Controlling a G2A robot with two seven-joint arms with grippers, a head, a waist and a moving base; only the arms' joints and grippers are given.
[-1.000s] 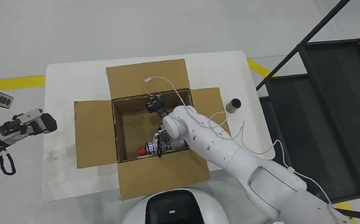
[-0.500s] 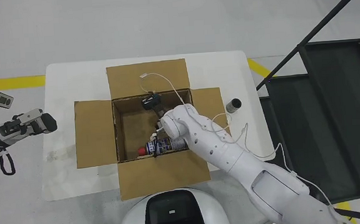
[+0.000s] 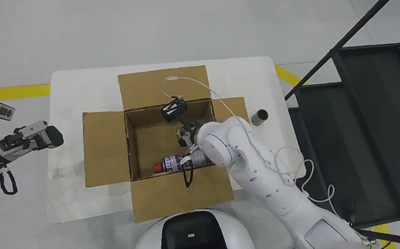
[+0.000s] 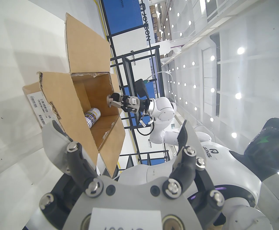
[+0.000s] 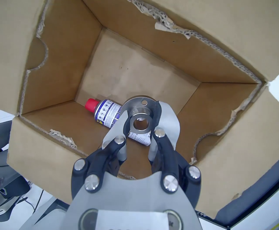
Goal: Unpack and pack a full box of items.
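White table (image 3: 79,91), open cardboard box (image 3: 105,148) at its middle, small dark cylinder (image 3: 259,117) just beside the box's right flap

- White right arm (image 3: 259,169) slants from lower right to centre of the top view; right gripper (image 5: 141,114) clamped on a silver metal flange (image 5: 139,104).
- Left gripper (image 3: 53,137) sits mid-left, fingers spread.

cardboard box (image 3: 104,148): plain brown | label (image 4: 40,106) on its side: white, black barcodes | spray can (image 5: 106,112): red cap, white-and-blue printed body | metal flange (image 5: 139,104): bare silver | table (image 3: 79,91): white | small cylinder (image 3: 259,117): seemingly dark top, pale side | right gripper (image 5: 141,114): pale grey and black
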